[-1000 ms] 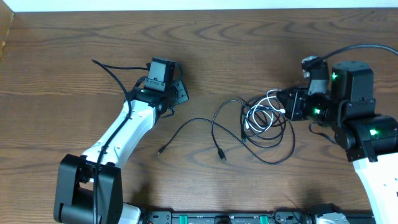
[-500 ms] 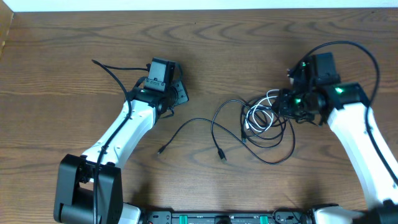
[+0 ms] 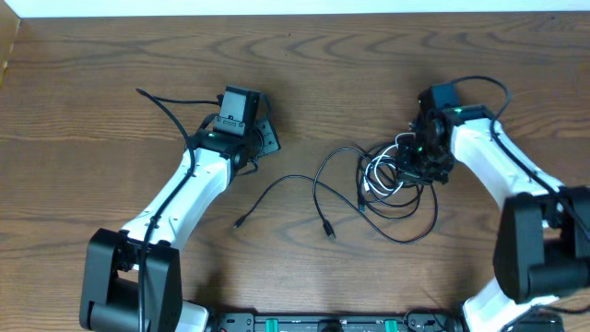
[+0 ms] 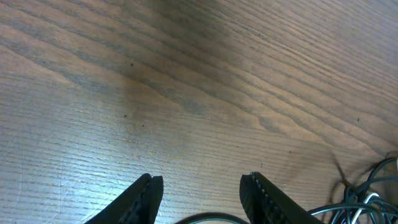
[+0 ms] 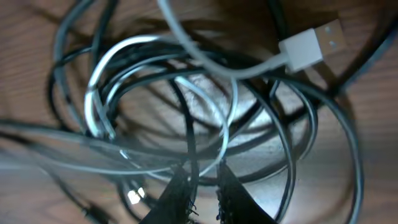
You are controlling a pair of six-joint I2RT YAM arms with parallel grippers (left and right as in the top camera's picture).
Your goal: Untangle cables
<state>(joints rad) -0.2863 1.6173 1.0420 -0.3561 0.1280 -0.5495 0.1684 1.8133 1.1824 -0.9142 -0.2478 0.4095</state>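
My right gripper [image 5: 202,186] moves down to the cable [image 5: 188,134] tangle [image 3: 387,175]; my left gripper [image 4: 202,186] hangs released, left of it.

Cables [image 3: 387,181] lie on the table [image 3: 369,74], apparently beneath the right gripper [image 3: 411,166].

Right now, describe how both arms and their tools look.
Left arm and right arm: white shells, black joints, black wires looped alongside. Green lights glow on the right wrist. Left tool and right tool: two black fingers each, ridged on the left.
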